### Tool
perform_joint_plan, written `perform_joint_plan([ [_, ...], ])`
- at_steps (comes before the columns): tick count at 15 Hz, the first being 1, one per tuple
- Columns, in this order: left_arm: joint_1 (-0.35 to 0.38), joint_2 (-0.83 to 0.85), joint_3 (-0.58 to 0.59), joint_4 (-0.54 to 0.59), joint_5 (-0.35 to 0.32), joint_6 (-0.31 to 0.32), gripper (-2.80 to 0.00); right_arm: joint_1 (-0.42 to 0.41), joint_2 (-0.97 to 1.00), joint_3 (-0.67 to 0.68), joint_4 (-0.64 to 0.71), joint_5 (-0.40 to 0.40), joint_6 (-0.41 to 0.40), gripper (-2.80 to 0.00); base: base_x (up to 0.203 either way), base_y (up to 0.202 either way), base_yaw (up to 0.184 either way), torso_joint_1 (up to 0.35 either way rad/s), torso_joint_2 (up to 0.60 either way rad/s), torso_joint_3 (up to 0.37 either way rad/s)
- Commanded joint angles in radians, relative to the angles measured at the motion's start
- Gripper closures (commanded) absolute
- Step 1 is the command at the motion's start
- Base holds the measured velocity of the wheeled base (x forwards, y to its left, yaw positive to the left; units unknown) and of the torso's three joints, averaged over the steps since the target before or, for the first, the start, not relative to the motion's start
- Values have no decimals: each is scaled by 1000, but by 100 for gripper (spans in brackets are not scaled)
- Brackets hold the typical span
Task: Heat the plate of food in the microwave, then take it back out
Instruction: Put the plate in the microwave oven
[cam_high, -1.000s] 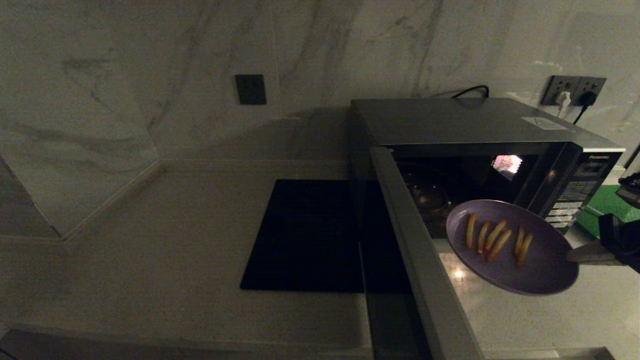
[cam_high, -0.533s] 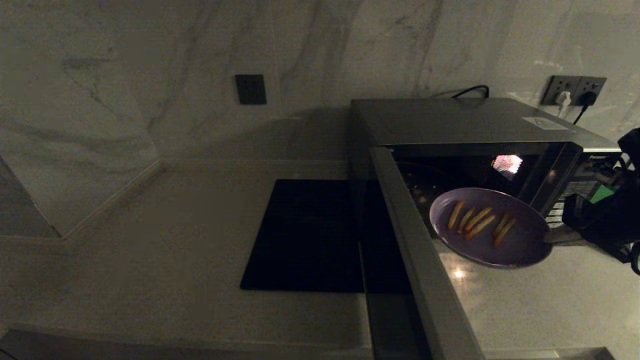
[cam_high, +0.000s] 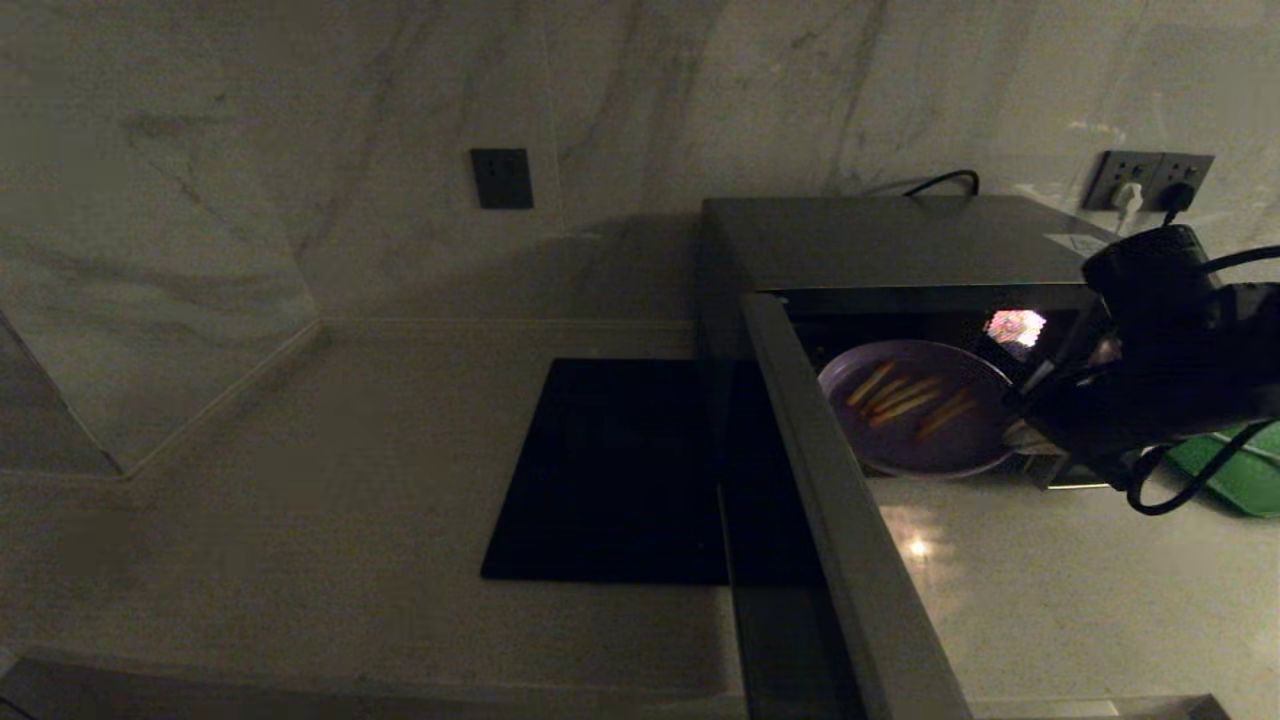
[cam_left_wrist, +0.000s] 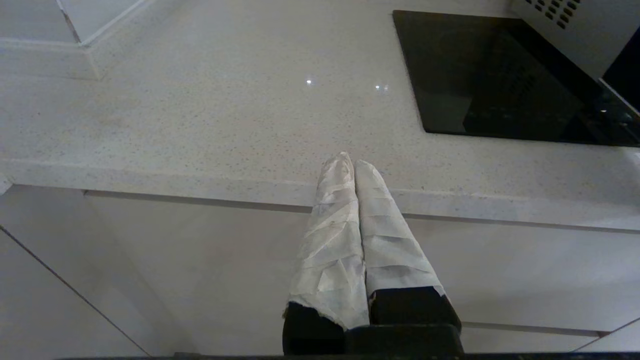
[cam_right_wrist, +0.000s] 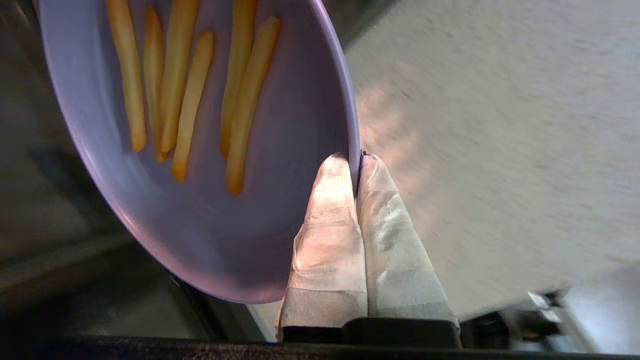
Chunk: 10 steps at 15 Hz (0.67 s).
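The lilac plate of food with several golden sticks hangs at the mouth of the microwave, partly inside the dark cavity. The microwave's door stands swung open toward me. My right gripper is shut on the plate's right rim. In the right wrist view the plate of food fills much of the left half of the frame, its rim pinched between the taped tips of the right gripper. My left gripper is parked, shut and holding nothing, in front of the counter's front edge.
A flat black square mat lies on the pale counter left of the microwave. A green tray sits right of the microwave, behind my right arm. Wall sockets with plugs are at the back right.
My right arm has swung in from the right and carried the plate back and leftward, from in front of the microwave into its opening. The left arm has not moved.
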Motion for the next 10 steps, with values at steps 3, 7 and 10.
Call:
perform_joint_plan([
  [3, 0, 0, 0, 0, 0, -1, 0, 9, 90, -85, 0, 0, 71, 0, 0, 0, 0, 0, 0, 0],
  [7, 0, 0, 0, 0, 0, -1, 0, 9, 139, -132, 0, 8, 98, 0, 0, 0, 0, 0, 0, 0],
  [10, 0, 0, 0, 0, 0, -1, 0, 9, 194, -211, -1, 15, 99, 0, 0, 0, 0, 0, 0, 0],
])
